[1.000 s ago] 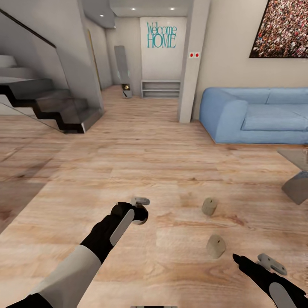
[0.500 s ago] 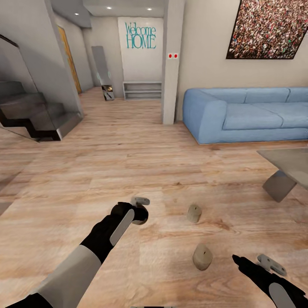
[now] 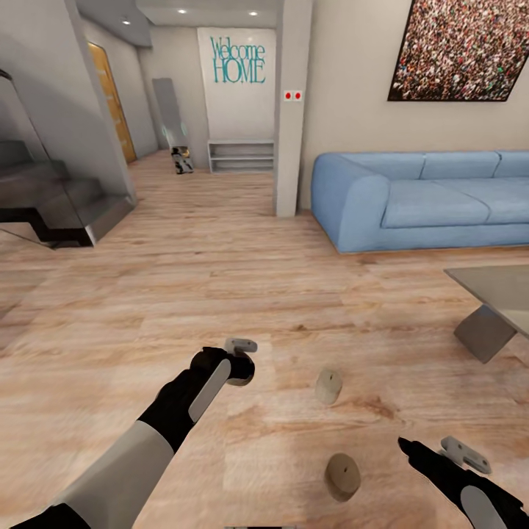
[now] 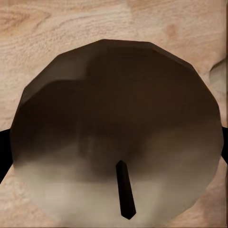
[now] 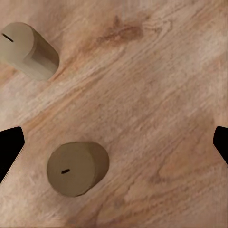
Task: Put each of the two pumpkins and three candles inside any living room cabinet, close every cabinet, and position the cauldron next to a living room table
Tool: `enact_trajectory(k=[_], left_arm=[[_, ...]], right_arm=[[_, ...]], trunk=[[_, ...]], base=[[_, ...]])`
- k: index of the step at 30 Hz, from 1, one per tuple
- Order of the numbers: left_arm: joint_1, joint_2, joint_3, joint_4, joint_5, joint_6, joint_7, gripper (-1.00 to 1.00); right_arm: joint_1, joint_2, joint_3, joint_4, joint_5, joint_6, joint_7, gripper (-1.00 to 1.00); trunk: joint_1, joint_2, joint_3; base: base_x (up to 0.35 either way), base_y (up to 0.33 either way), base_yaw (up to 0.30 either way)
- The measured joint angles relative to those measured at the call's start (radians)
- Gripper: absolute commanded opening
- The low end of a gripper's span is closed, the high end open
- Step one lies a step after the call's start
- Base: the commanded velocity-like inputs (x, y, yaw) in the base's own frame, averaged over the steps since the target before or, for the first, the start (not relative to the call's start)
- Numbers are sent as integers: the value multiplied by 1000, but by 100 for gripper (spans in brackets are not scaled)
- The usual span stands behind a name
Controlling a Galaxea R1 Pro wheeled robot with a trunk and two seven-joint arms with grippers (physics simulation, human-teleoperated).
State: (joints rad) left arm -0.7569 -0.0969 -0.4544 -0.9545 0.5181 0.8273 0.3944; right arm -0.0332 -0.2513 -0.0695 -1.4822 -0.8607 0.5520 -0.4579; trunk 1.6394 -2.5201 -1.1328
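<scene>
A tan candle [image 4: 118, 142] with a dark wick sits between the fingers of my left gripper [image 3: 242, 362], which is shut on it low above the wooden floor. Two more candles lie on the floor: one [image 3: 328, 386] just right of the left gripper, the other [image 3: 343, 476] nearer me, left of my right gripper [image 3: 430, 447]. The right gripper is open and hovers over the floor; its wrist view looks down on both loose candles, the near one [image 5: 76, 168] and the far one [image 5: 28, 50]. The glass coffee table [image 3: 494, 290] stands at the right edge.
A blue sofa [image 3: 419, 198] lines the far right wall under a large picture. A white pillar [image 3: 292, 110] stands left of it, with a hallway and low shelf [image 3: 241, 156] behind. Dark stairs [image 3: 59, 206] rise at the left. Bare wooden floor surrounds the arms.
The whole view has swung right: stairs slid out left, sofa and table came further in. Both floor candles now sit lower and further left in the picture. The arms keep their pose.
</scene>
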Motion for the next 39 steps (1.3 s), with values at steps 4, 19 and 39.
enact_trajectory(k=[4, 19, 39], left_arm=[[0, 0, 0, 0, 0, 0, 0, -100], [1, 0, 6, -100, 13, 96, -54, -100], [0, 1, 9, -117, 11, 157, -118, -100]], right_arm=[[0, 0, 3, 0, 0, 0, 0, 100], [-259, 96, 240, 314, 13, 108, -19, 100], [-288, 110, 260, 391, 14, 106, -19, 100]], trunk=[[0, 0, 0], [0, 0, 0], [5, -2, -39]], base=[[232, -187, 0], [41, -36, 0], [0, 0, 0]])
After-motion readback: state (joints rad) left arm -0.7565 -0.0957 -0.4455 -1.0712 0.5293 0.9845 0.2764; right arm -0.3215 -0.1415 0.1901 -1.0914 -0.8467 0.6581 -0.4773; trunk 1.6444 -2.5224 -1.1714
